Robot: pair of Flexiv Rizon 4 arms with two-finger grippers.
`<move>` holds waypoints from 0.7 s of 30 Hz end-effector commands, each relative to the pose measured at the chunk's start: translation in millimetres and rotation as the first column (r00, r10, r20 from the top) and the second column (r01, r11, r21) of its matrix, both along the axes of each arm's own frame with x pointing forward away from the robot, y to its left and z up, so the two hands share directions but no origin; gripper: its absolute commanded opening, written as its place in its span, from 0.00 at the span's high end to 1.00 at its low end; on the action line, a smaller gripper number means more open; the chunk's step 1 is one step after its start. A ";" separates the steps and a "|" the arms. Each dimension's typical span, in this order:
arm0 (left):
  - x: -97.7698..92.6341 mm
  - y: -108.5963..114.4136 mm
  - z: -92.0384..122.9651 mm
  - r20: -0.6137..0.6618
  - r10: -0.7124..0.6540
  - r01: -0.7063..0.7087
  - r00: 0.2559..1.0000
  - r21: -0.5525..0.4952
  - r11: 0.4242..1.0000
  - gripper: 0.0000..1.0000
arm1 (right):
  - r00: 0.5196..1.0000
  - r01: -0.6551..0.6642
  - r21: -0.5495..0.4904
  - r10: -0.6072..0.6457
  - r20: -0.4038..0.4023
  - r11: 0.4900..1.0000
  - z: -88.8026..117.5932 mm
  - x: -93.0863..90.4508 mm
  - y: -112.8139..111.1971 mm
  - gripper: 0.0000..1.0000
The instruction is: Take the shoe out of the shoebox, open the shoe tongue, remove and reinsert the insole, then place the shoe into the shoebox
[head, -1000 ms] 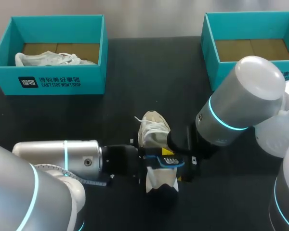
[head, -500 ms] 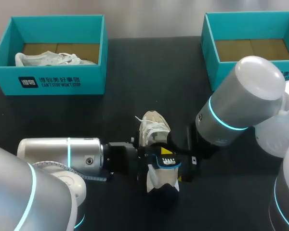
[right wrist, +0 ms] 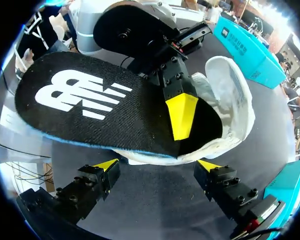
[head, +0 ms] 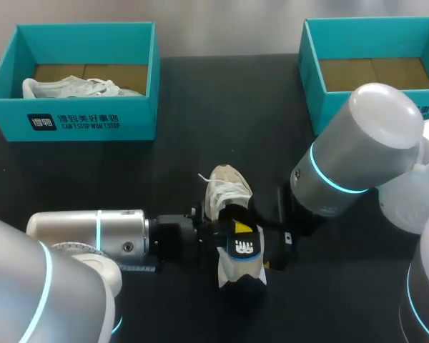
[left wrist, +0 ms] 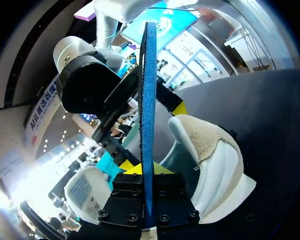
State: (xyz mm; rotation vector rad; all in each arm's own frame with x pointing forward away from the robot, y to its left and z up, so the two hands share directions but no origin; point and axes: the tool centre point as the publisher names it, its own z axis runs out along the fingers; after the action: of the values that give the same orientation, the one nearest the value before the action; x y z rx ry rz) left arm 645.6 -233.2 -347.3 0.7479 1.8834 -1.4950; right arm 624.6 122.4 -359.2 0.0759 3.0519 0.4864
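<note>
Black table (head: 222,107), left end effector (left wrist: 148,172) pinching insole (right wrist: 105,110) (edge-on), right end effector (right wrist: 157,166) agape

Seen from above, the insole (head: 244,248) and the left gripper (head: 237,230) cover the middle of the shoe (head: 225,184). The right gripper (right wrist: 157,165) is partly in sight there beneath the right arm (head: 357,153). The right shoebox (head: 311,71) runs off the picture's edge. The left shoebox (head: 93,121) half hides a second shoe (head: 68,87) behind its near wall. At the right wrist, the insole masks most of the shoe and the left gripper's lower finger.
</note>
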 end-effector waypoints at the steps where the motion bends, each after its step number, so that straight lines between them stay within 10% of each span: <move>1: -0.8 3.6 -1.1 -0.011 0.028 -0.028 1.000 0.024 0.999 1.00 | 1.000 0.002 -0.001 -0.002 0.002 1.000 -0.4 -1.3 0.8 0.00; 16: -6.2 6.9 1.9 0.000 0.069 -0.069 0.998 0.001 0.998 0.99 | 1.000 0.002 -0.001 -0.002 0.002 1.000 -0.4 -1.3 0.8 0.00; 21: -10.5 8.4 12.5 -0.038 0.073 -0.073 0.997 -0.012 0.997 0.58 | 1.000 0.002 -0.001 -0.002 0.002 1.000 -0.4 -1.3 0.8 0.00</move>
State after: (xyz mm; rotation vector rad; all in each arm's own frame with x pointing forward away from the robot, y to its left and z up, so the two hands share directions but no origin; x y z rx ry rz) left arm 641.9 -231.1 -339.9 0.6435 1.9004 -1.4914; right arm 624.6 122.4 -359.2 0.0762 3.0519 0.4864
